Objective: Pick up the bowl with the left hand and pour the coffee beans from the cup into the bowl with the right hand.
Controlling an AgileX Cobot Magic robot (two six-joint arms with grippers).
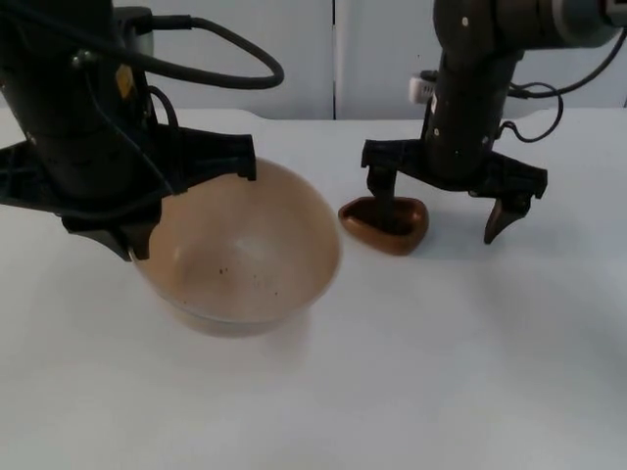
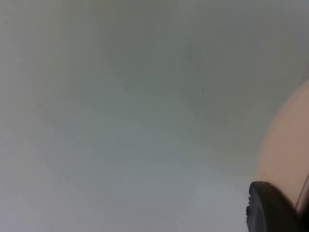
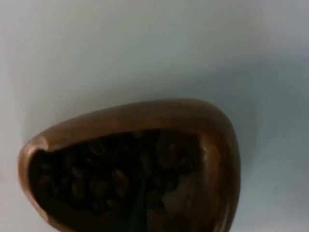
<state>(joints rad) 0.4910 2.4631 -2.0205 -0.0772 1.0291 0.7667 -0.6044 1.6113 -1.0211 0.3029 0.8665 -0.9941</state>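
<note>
A beige bowl [image 1: 245, 255] hangs tilted just above the table at centre left, with a few dark specks inside. My left gripper [image 1: 137, 240] is shut on its left rim; in the left wrist view the bowl's side [image 2: 285, 145] lies against a black fingertip [image 2: 270, 208]. A small brown cup [image 1: 407, 238] stands on the table to the right of the bowl. My right gripper [image 1: 441, 220] is open over it, one finger reaching inside the cup and the other outside to its right. The right wrist view shows the cup [image 3: 212, 145] holding dark coffee beans [image 3: 111, 169].
The white table [image 1: 441, 372] stretches bare toward the front and right. The grey partition wall [image 1: 323, 49] closes off the back. Bowl and cup sit only a small gap apart.
</note>
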